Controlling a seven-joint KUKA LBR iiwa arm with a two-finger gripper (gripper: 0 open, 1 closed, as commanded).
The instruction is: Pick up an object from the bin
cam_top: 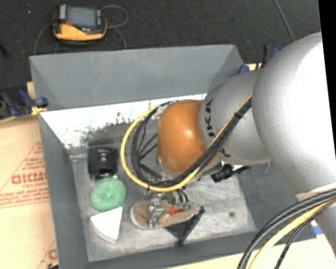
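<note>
Camera view shows me the gripper [164, 208] low at the front of the bin [63, 191], right over a long oval tan thing [140, 215]. A dark pointed piece [181, 227] lies just beside it. The gripper's fingers and wires hide part of both, so I cannot tell if the gripper is open or closed. Left of them sit a white wedge [108, 225], a green ball [108, 193] and a black box [103, 160]. Black letters on the arm [257, 121] end in "KA".
</note>
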